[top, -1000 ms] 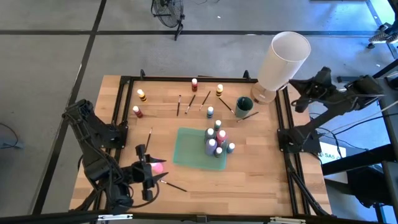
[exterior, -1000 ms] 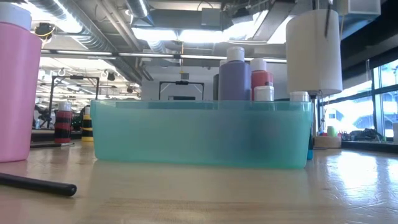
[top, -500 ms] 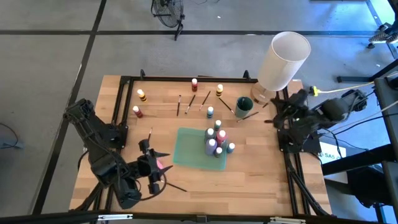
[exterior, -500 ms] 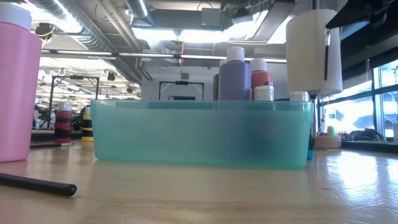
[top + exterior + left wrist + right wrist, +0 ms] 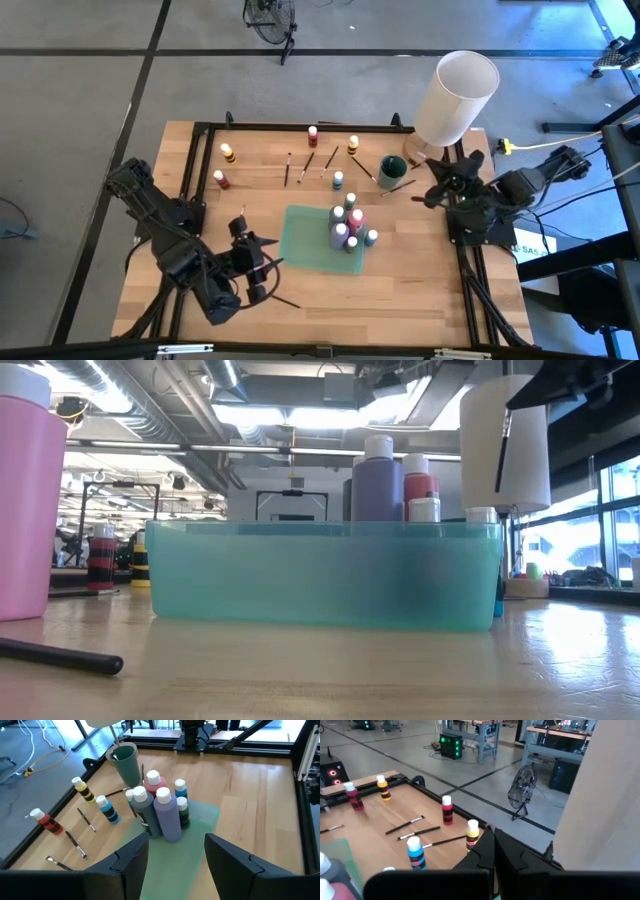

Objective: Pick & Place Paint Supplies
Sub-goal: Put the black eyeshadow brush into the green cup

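Hovering: left gripper (image 5: 262,268), fingers apart and empty, low over the table's near left part.
Beside it: a pink bottle (image 5: 28,495) standing on the wood, and a dark-handled brush (image 5: 283,299) lying just to the gripper's right.
Ahead of the left fingers: green tray (image 5: 200,820) with a cluster of paint bottles (image 5: 160,810) upright at its far end, purple and grey in front, red behind.
Farther off: blue bottle (image 5: 338,180), loose brushes (image 5: 306,166) and striped bottles (image 5: 226,153) scattered on bare wood; a dark green cup (image 5: 391,170) beyond.
Far right: right gripper (image 5: 436,193), fingers pressed together, holding a brush, raised next to the large white cylinder (image 5: 456,96).
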You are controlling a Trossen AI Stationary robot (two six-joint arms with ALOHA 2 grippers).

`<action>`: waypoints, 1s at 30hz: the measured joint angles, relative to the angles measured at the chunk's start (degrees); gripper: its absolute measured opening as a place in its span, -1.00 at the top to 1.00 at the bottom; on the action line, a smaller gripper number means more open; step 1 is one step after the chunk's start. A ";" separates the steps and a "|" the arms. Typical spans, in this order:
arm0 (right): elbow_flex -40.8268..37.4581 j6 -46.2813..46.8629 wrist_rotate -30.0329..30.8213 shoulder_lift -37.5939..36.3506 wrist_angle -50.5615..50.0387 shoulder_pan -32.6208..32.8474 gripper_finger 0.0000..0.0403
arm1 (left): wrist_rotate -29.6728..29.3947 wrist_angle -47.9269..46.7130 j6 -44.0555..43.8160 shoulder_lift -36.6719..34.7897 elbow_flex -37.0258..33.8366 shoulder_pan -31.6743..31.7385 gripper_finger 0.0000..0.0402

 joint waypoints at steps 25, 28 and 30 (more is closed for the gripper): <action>-9.78 -22.28 -13.52 1.09 29.60 -16.76 1.00 | -0.26 0.26 -3.90 0.33 0.00 -1.38 0.06; -12.12 -23.74 -15.68 1.09 34.46 -18.93 1.00 | -0.26 0.28 -4.02 0.33 0.00 -1.90 0.06; -13.32 -25.31 -17.37 1.09 36.68 -20.38 1.00 | -0.28 0.28 -4.02 0.33 0.00 -2.17 0.06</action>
